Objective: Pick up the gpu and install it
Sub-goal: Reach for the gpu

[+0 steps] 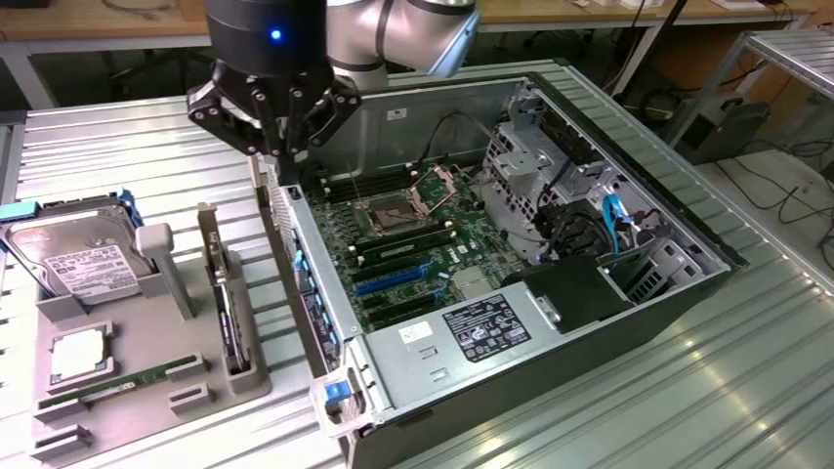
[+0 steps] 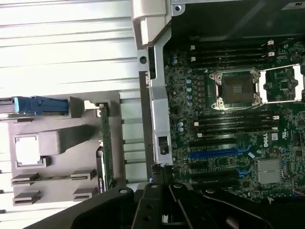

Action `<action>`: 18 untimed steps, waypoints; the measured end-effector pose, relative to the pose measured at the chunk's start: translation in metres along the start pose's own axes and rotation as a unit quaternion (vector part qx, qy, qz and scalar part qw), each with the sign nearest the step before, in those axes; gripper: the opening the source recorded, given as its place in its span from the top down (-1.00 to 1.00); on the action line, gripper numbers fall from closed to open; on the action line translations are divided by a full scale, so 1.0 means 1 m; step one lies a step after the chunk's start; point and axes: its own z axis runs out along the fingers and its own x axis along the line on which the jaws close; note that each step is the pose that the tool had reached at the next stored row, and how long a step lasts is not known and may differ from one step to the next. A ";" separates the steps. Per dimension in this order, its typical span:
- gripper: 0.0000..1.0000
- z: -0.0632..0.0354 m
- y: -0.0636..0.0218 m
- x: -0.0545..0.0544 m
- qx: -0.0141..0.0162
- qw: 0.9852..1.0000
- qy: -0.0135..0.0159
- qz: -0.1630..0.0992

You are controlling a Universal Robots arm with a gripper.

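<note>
The gpu [image 1: 226,293] is a thin dark card standing on edge in a slot of the grey holder [image 1: 195,376], its pale bracket end toward the back. In the wrist view the gpu [image 2: 105,143] shows as a green-edged board along the holder's side. My gripper [image 1: 277,156] hangs shut with nothing between its fingers, above the rear wall of the open computer case [image 1: 326,322] and apart from the card. The wrist view has the gripper [image 2: 161,177] over that same case edge, beside the motherboard [image 2: 228,129].
The holder also carries a silver hard drive [image 1: 81,259] with a blue clip, a processor [image 1: 78,354] and a green RAM stick [image 1: 120,385]. Inside the case are blue slots [image 1: 391,281], the processor socket [image 1: 391,215], a power supply [image 1: 482,327] and drive cages [image 1: 521,166]. Ribbed metal table [image 1: 651,391] all around.
</note>
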 end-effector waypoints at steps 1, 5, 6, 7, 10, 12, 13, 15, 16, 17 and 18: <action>0.79 0.0006 -0.0013 0.005 0.000 1.000 0.000 0.000; 0.79 0.0028 -0.0060 0.021 0.000 1.000 0.000 0.000; 0.79 0.0034 -0.0074 0.025 0.000 1.000 0.000 0.000; 0.79 0.0040 -0.0090 0.030 0.000 1.000 0.000 0.000; 0.79 0.0060 -0.0138 0.044 0.000 1.000 0.000 0.000; 0.79 0.0071 -0.0167 0.051 0.000 1.000 0.000 0.000; 0.79 0.0077 -0.0183 0.056 0.000 1.000 0.000 0.000; 0.79 0.0092 -0.0218 0.064 0.000 1.000 0.000 0.000; 0.79 0.0095 -0.0230 0.067 0.000 1.000 0.000 0.000; 0.79 0.0096 -0.0235 0.068 0.000 1.000 0.000 0.000; 0.79 0.0096 -0.0235 0.068 0.000 1.000 0.000 0.000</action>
